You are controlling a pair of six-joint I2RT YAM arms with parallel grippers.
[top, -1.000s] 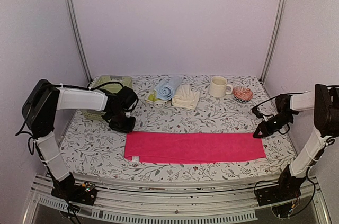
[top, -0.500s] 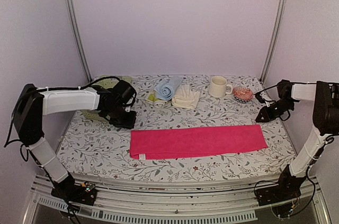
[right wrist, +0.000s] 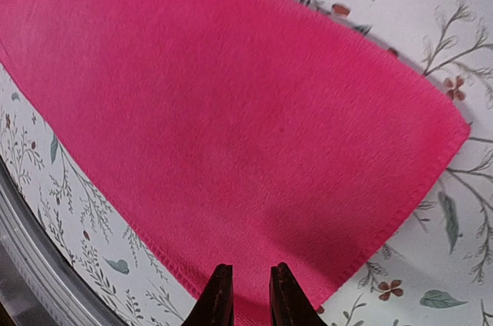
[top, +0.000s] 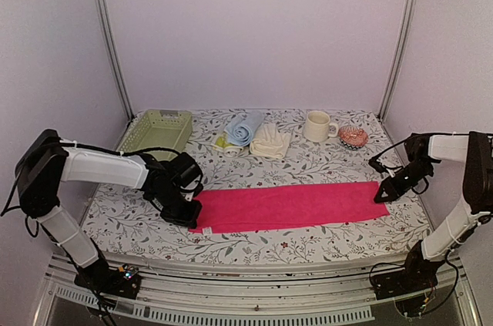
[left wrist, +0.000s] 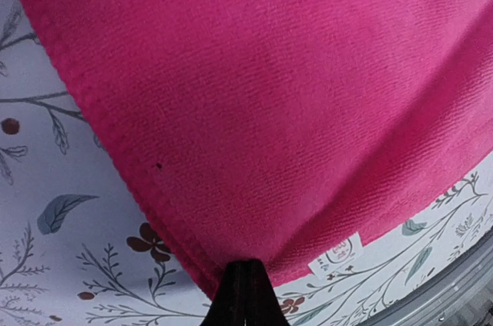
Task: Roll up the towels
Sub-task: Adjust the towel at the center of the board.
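Note:
A hot pink towel (top: 289,206) (left wrist: 269,95) (right wrist: 231,126) lies spread flat along the front of the table, its right end a little farther back. My left gripper (top: 187,216) (left wrist: 245,266) is shut at its near left corner; the two edges run into the fingertips and the cloth creases there. My right gripper (top: 383,195) (right wrist: 250,272) stands over the towel's right end. Its jaws are a narrow gap apart, with flat cloth showing between them. At the back lie a rolled light blue towel (top: 243,127), a cream towel (top: 269,141) and a yellow-green towel (top: 222,141).
A pale green mesh basket (top: 162,129) stands at the back left. A cream mug (top: 316,126) and a small orange-pink bowl (top: 353,137) are at the back right. A white label (left wrist: 339,253) sits on the pink towel's near edge.
The pink towel slid slightly right and skewed. My left gripper came forward from behind the towel to its near left corner. My right gripper lifted away, then returned to the right end.

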